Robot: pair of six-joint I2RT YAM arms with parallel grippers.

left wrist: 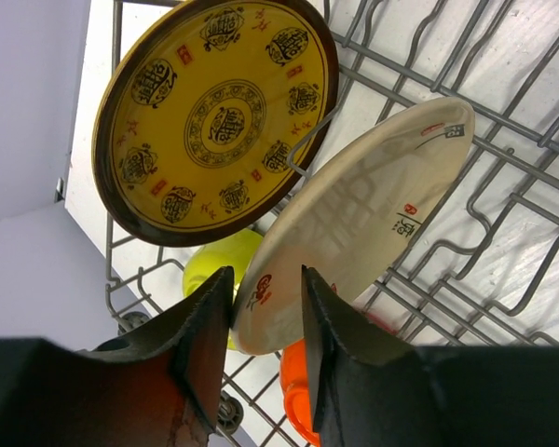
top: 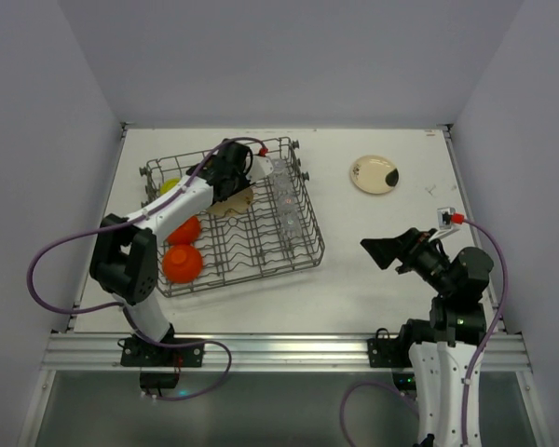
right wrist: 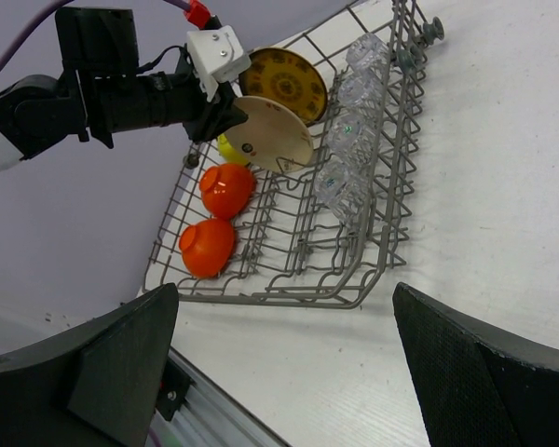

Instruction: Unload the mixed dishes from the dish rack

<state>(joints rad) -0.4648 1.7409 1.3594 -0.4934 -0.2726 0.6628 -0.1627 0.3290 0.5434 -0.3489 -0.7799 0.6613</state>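
Observation:
The dish rack point(top: 312, 247) sits at the table's left. My left gripper point(left wrist: 265, 307) reaches into its far part and is closing on the lower rim of a tilted cream plate point(left wrist: 354, 214), one finger on each side of the rim. Behind the cream plate stands the brown-gold patterned plate point(left wrist: 214, 116). A lime-yellow bowl point(left wrist: 214, 265) lies just below, and two orange bowls point(top: 184, 230) point(top: 182, 264) rest along the rack's left side. Clear glass cups point(right wrist: 349, 140) line the right side. My right gripper point(right wrist: 284, 298) hangs open over bare table right of the rack, holding nothing.
A cream plate with a dark patch point(top: 374, 174) lies on the table at the back right, outside the rack. White walls close in the table on three sides. An aluminium rail point(top: 279, 349) runs along the near edge.

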